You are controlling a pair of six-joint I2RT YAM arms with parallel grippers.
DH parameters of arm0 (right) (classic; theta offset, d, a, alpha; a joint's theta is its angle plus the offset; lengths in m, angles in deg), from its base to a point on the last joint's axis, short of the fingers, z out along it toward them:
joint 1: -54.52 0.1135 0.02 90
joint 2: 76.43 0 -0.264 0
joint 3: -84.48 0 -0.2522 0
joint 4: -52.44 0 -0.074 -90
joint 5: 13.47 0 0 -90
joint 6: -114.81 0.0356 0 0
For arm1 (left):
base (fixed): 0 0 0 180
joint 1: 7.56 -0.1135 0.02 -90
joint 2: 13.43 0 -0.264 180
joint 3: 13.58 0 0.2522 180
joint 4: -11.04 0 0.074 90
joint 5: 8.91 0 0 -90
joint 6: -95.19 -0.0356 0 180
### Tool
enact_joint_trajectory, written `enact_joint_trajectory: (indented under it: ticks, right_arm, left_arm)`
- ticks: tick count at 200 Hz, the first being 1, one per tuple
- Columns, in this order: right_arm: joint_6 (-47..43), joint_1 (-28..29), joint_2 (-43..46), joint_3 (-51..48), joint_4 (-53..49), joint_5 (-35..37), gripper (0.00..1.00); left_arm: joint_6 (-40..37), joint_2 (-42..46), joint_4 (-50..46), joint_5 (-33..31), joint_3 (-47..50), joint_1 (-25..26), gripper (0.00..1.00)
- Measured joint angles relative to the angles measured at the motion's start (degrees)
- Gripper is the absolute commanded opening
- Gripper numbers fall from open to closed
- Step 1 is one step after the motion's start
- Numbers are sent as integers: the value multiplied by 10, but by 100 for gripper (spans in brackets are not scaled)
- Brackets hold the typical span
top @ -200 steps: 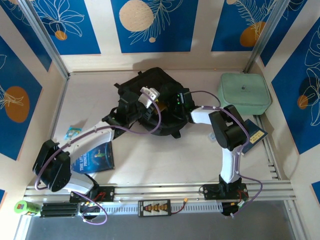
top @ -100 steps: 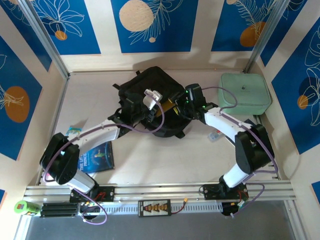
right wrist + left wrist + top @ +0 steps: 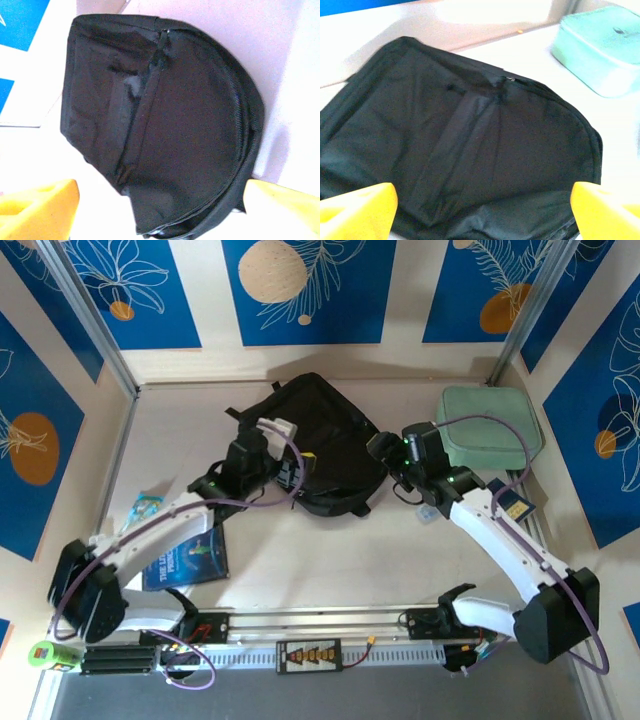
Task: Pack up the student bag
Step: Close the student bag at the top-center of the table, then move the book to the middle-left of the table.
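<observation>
Near side: bare table gives you room before the student bag.
Right: mint case narrows your passage.
Left: book lies in your way.

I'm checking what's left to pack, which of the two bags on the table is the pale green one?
The small boxy case in the far right corner; the bigger backpack in the middle is black.

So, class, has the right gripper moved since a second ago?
Yes: the right gripper has drawn back rightward off the backpack, toward the green case.
</observation>
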Motion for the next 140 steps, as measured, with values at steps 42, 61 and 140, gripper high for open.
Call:
enact_joint_trajectory:
  ticks: [42, 61, 140]
  right_arm:
    - [-56, 6, -42, 31, -23, 3, 94]
    - [-70, 20, -82, 63, -25, -4, 95]
    - [-122, 72, -213, 196, -38, -53, 100]
  left_arm:
    - [125, 80, -120, -57, 65, -68, 100]
    - [197, 98, -193, -95, 99, -108, 100]
    - [354, 143, -300, -98, 237, -244, 100]
